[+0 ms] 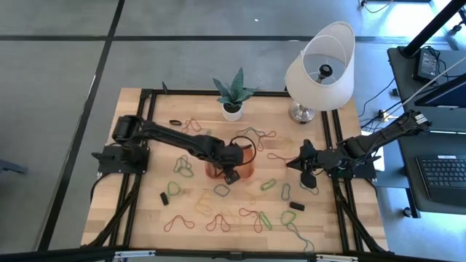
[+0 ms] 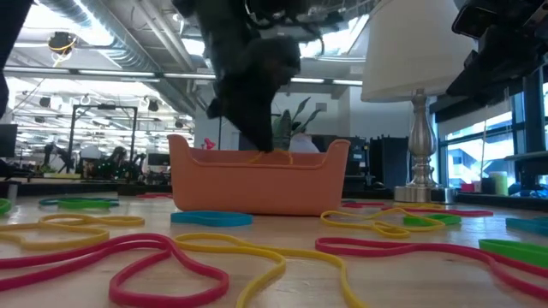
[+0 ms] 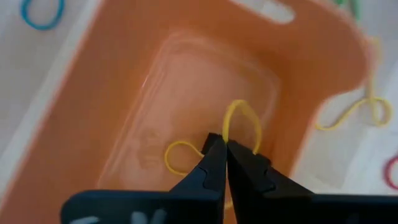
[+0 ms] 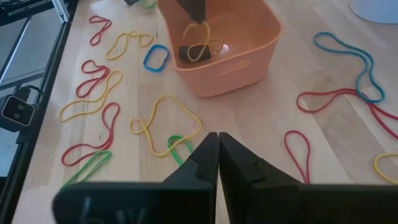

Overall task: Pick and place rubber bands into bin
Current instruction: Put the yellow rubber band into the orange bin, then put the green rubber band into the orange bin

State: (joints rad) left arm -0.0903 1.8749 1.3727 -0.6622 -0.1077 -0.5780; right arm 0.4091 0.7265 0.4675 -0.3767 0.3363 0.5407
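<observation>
The orange-red bin (image 1: pixel 250 172) stands mid-table. My left gripper (image 1: pixel 231 175) reaches down into it, shut on a yellow rubber band (image 3: pixel 239 118). The low view shows this gripper (image 2: pixel 261 141) just above the bin's rim (image 2: pixel 257 162). Many rubber bands in yellow (image 4: pixel 165 124), red (image 4: pixel 93 149), blue (image 4: pixel 155 57) and green lie flat on the wood around the bin. My right gripper (image 4: pixel 217 140) waits to the right of the bin (image 4: pixel 242 62), above the table, shut and holding nothing. My left gripper pinches the yellow rubber band partway along its length (image 3: pixel 222 138) between its two fingertips. The fingers come from above, slanting down into the bin. One loop (image 3: pixel 245 118) and a second loop (image 3: pixel 177 155) hang slack inside the bin; whether they touch its floor I cannot tell.
A white lamp (image 1: pixel 320 69) and a small potted plant (image 1: pixel 232 109) stand at the table's far edge. Small black pieces (image 1: pixel 164 197) (image 1: pixel 296 206) lie among the bands near the front. A dark shape (image 4: pixel 191 53) shows on the bin's floor.
</observation>
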